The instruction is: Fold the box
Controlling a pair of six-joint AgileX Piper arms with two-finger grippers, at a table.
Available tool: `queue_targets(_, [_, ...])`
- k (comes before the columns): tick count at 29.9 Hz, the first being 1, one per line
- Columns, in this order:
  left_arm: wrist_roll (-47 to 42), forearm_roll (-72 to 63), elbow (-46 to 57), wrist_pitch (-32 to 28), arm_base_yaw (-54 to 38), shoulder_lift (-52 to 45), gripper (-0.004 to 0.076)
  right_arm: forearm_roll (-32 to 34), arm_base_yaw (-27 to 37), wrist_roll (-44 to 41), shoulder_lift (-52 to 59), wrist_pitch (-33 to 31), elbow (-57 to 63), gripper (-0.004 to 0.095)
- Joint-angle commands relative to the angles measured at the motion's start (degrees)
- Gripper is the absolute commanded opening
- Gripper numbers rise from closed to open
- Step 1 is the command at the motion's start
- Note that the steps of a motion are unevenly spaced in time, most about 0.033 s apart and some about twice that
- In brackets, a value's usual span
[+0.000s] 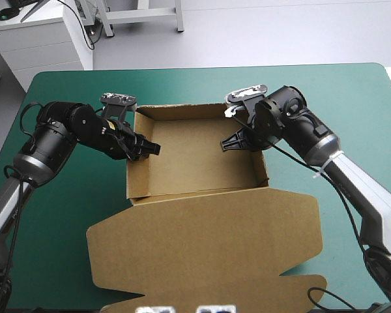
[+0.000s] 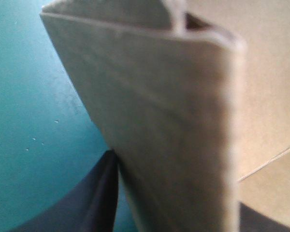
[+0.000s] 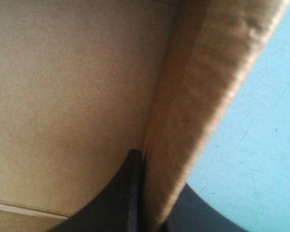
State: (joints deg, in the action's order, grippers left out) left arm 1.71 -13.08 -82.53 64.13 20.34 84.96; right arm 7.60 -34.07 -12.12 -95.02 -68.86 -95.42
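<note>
The brown box [image 1: 195, 156] is found mid-table on the teal-green cover [image 1: 339, 98], an open tray with its lid laid flat toward 6 o'clock. Its 9 o'clock wall is clamped by the left gripper [image 1: 148, 147], its 3 o'clock wall by the right gripper [image 1: 236, 141]. Should the walls be pulled unevenly, the tray may be skewed; released untucked, they may be sprung outward.
</note>
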Motion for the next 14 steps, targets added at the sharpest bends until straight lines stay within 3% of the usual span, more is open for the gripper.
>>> queue_targets(1, [3.45, -11.07, -1.92, -4.15, 1.93, -1.82, -0.0008, -8.1, -1.45, 2.96, 2.7, 3.6, -1.95, 0.0])
queue_targets(9, [0.83, -10.23, -1.92, -4.15, 1.93, -1.01, -0.0008, -8.22, -1.45, 1.09, 2.27, 2.25, -1.95, 0.0])
queue_targets(14, [-3.49, -6.85, -1.92, -1.88, 1.93, 1.71, -0.0008, -9.6, -1.34, -0.86, -0.84, -2.68, -1.61, 0.0])
